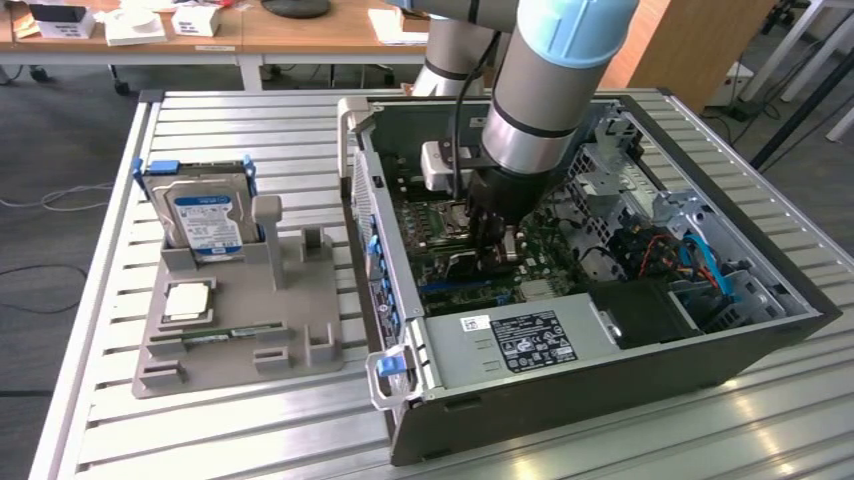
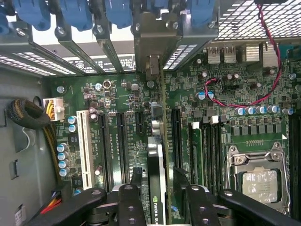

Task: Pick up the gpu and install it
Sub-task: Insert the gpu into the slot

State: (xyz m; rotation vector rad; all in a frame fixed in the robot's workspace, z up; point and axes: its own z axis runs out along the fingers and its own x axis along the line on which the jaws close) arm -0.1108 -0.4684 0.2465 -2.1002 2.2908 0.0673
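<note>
gpu (image 2: 157, 155) stands on edge in a motherboard (image 2: 117, 101) slot inside the open computer case (image 1: 747, 350), bracket at the rear wall. gripper (image 2: 157, 176) straddles it; fingers (image 2: 136, 178) spread, not clamping.

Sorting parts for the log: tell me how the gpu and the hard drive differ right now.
The gpu stands on edge inside the computer case, over the green motherboard, between the gripper fingers; the hard drive stands upright in the grey holder on the table, outside the case. The gpu looks thin and dark; the hard drive is silver with a blue label. Both stand on edge rather than flat.
</note>
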